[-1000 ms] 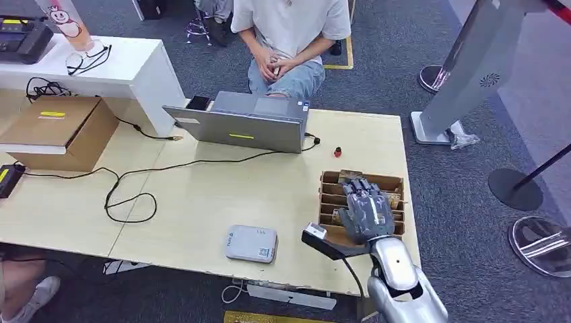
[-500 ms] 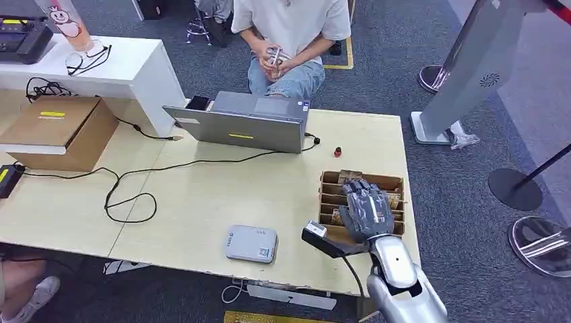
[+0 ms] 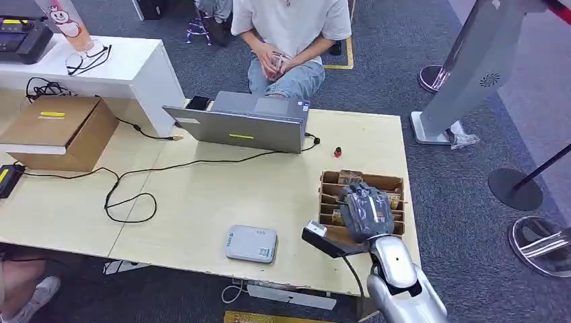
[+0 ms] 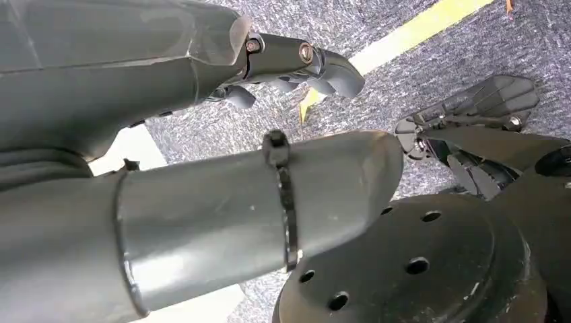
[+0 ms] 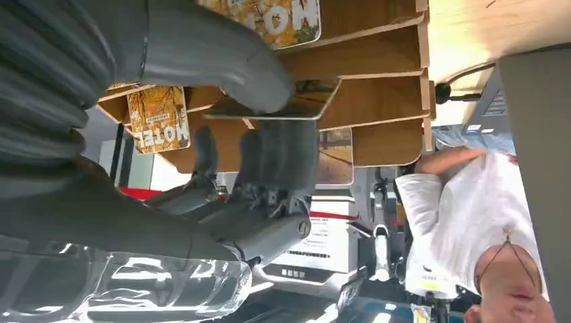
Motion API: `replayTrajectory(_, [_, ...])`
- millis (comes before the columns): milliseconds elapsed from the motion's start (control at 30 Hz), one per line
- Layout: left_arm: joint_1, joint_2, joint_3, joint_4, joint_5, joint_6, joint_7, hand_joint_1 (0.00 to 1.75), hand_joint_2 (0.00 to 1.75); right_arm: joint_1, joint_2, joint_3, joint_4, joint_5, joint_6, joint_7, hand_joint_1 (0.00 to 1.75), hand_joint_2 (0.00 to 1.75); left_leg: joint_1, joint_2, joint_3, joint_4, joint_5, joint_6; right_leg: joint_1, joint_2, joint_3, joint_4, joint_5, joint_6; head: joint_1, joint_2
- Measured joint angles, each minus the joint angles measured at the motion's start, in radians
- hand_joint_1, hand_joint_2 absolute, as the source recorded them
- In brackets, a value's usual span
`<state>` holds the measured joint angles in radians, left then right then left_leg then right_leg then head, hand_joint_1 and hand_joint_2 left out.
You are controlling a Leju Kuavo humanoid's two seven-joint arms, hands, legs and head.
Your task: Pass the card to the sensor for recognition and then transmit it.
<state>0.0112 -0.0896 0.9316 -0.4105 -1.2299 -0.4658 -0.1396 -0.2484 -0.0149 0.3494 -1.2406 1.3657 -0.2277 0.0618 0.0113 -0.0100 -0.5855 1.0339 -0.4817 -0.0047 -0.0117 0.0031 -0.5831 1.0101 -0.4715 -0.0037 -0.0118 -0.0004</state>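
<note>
Reaching down into the wooden card rack (image 3: pixel 331 180) at the right end of the table (image 3: pixel 202 195), the right hand (image 3: pixel 364 210) sat over its slotted compartments. In the right wrist view the thick thumb (image 5: pixel 222 60) lay on one face of a card (image 5: pixel 306 101) and the dark fingers (image 5: pixel 283 155) curled against the other — the card stood pinched edge-on between them, just above a slot divider. Other cards marked HOTEL (image 5: pixel 158 118) stood in neighbouring slots. The grey sensor (image 3: pixel 251 243) lay flat near the table's front edge, well apart from the rack. Compared with a second earlier, the fingers had bent from spread flat to curled in — the hand looked bunched. The left hand (image 4: pixel 202 134) hung over carpet, holding nothing, fingers loosely apart.
</note>
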Motion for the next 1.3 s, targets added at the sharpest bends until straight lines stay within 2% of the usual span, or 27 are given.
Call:
replayTrajectory(200, [0.0, 0.0, 0.013, 0.0, 0.0, 0.0, 0.0, 0.0, 0.0, -0.002, 0.0, 0.0, 0.0, 0.0, 0.0, 0.0, 1.45, 1.75, 0.0, 0.0, 0.0, 0.0, 0.0, 0.0, 0.0, 0.0, 0.0, 0.0, 0.0, 0.0, 0.0, 0.0])
replayTrajectory(267, [0.0, 0.0, 0.014, 0.0, 0.0, 0.0, 0.0, 0.0, 0.0, -0.003, 0.0, 0.0, 0.002, 0.0, -0.001, 0.0, 1.43, 1.75, 0.0, 0.0, 0.0, 0.0, 0.0, 0.0, 0.0, 0.0, 0.0, 0.0, 0.0, 0.0, 0.0, 0.0])
replayTrajectory(467, [0.0, 0.0, 0.019, 0.0, -0.006, -0.001, -0.006, 0.0, 0.0, -0.004, 0.0, 0.0, 0.005, 0.0, -0.009, 0.0, 1.52, 1.75, 0.0, 0.0, 0.0, 0.0, 0.0, 0.0, 0.0, 0.0, 0.0, 0.0, 0.0, 0.0, 0.0, 0.0])
replayTrajectory(567, [0.0, 0.001, 0.019, 0.0, -0.007, -0.001, -0.007, 0.0, 0.0, -0.004, 0.0, 0.0, 0.006, 0.0, -0.016, 0.0, 1.64, 1.75, 0.0, 0.0, 0.0, 0.0, 0.0, 0.0, 0.0, 0.0, 0.0, 0.0, 0.0, 0.0, 0.0, 0.0])
replayTrajectory(600, [0.0, 0.001, 0.02, 0.0, -0.008, -0.001, -0.008, 0.0, 0.0, -0.004, 0.0, 0.0, 0.006, 0.0, -0.021, -0.001, 1.75, 1.75, 0.0, 0.0, 0.0, 0.0, 0.0, 0.0, 0.0, 0.0, 0.0, 0.0, 0.0, 0.0, 0.0, 0.0])
replayTrajectory(1300, [-0.001, 0.0, 0.044, 0.0, -0.042, 0.003, -0.015, 0.0, 0.0, 0.019, 0.0, 0.0, -0.024, 0.001, -0.183, -0.038, 1.75, 1.75, 0.0, 0.0, 0.0, 0.0, 0.0, 0.0, 0.0, 0.0, 0.0, 0.0, 0.0, 0.0, 0.0, 0.0])
